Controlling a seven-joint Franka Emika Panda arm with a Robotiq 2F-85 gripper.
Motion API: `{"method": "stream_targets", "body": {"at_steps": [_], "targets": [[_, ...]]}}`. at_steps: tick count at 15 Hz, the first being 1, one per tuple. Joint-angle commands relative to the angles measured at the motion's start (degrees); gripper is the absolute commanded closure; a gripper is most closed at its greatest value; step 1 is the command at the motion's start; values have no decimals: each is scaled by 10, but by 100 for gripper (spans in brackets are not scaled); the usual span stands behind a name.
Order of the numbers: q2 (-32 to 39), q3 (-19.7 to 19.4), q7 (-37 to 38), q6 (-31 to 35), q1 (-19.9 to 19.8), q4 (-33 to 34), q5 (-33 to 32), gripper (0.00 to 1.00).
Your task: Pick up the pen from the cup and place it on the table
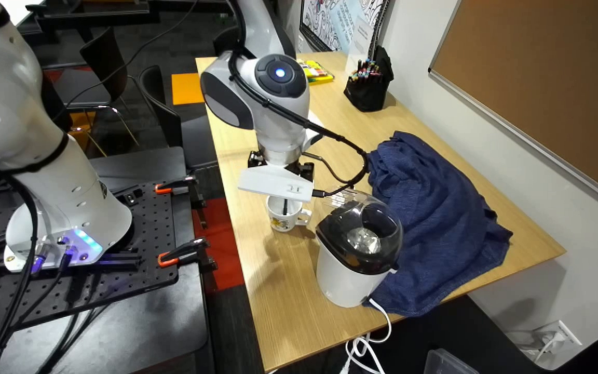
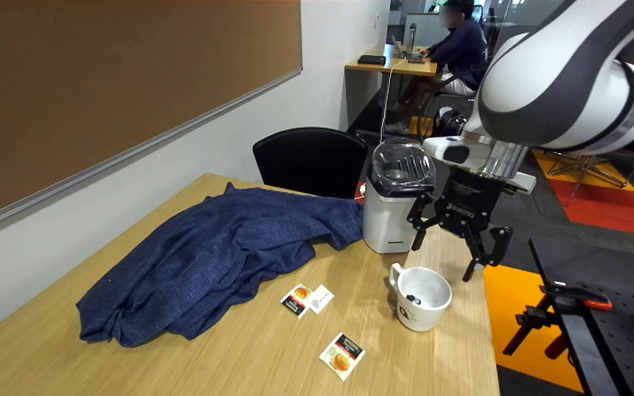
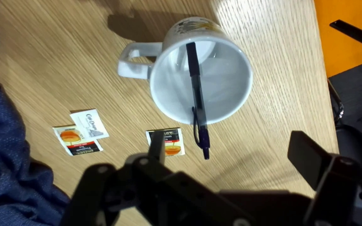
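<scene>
The pen [image 3: 197, 91] leans in the white cup [image 3: 231, 91], one end down inside it and the clip end reaching past the rim on the gripper [image 3: 226, 142] side of the wrist view. There the clip end shows between the two fingers [image 3: 306, 157], closer to the finger at picture left and touching neither; how far below or level with the fingertips it sits, I cannot tell. The gripper is spread wide and has hold of nothing. In an exterior view the pen shows as a dark line in the cup, its upper part hidden by the white camera box [image 1: 275, 182]. The cup stands upright on the table [image 2: 251, 366], its handle turned toward the white machine [image 2: 386, 220] with the see-through top, which stands near. A heap of blue cloth [image 2: 229, 253] lies beside the machine. One tea packet [image 2: 342, 356] lies near the cup; a second tea packet [image 3: 74, 141] and a white packet [image 3: 90, 125] overlap.
</scene>
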Motion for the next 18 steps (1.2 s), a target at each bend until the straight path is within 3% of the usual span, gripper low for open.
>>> {"method": "stream_targets", "body": {"at_steps": [1, 4, 5, 17, 18], "targets": [[72, 16, -33, 17, 2, 48, 59, 0], [115, 25, -17, 21, 5, 74, 62, 0], [82, 18, -17, 2, 0, 50, 47, 0], [76, 16, -21, 6, 2, 47, 46, 0], [75, 16, -22, 6, 1, 47, 46, 7]]}}
